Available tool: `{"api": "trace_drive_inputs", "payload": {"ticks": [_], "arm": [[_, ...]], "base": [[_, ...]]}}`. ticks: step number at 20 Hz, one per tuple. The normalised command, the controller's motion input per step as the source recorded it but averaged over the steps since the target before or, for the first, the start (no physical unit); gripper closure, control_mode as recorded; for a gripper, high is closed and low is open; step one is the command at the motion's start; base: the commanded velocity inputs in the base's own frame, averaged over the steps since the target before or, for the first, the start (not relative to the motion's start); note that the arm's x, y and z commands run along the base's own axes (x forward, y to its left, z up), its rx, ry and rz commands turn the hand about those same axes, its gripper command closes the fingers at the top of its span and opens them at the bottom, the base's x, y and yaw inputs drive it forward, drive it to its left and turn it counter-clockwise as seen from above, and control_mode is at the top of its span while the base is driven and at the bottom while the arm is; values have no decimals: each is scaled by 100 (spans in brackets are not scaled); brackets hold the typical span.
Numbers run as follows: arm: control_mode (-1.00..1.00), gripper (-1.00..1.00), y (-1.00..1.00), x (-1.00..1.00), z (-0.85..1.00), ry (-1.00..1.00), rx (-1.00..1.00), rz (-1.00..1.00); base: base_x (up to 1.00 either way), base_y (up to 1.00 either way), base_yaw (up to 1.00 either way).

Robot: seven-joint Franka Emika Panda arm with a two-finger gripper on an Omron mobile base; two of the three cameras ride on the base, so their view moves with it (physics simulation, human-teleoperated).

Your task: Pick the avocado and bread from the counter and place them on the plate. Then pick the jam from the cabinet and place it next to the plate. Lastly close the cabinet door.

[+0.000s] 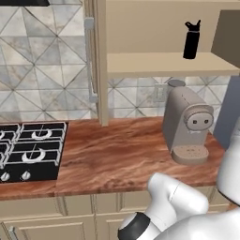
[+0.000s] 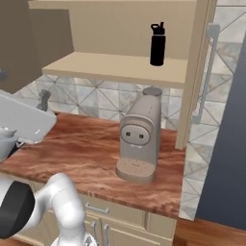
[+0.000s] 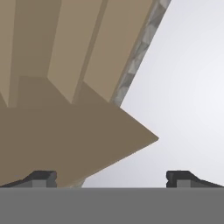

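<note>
The reddish-brown counter runs under an open wall cabinet. The cabinet's brown door stands swung open. On the cabinet shelf stands a black bottle. The avocado, bread, plate and jam are out of view. In the hand view my gripper is open, its two dark fingertips far apart with nothing between them. It looks at beige cabinet panels and a brown door corner.
A grey coffee machine stands on the counter under the cabinet. A black gas hob lies at the counter's left. My white arm rises in front of the base cupboards. A dark tall panel bounds the right.
</note>
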Motion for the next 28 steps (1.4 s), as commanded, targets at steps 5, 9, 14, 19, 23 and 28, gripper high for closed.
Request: {"api": "trace_drive_inputs", "payload": {"ticks": [5,9,14,19,23,28], "arm": [[100,-100,0,0,0,0,0,0],[100,-100,0,0,0,0,0,0],[100,-100,0,0,0,0,0,0],[100,-100,0,0,0,0,0,0],[100,-100,0,0,0,0,0,0],[100,-100,0,0,0,0,0,0]], "base": [[57,-51,-25],[67,-70,-18],[61,-45,-11],[71,-75,1],[60,-91,0],[39,-100,-11]]}}
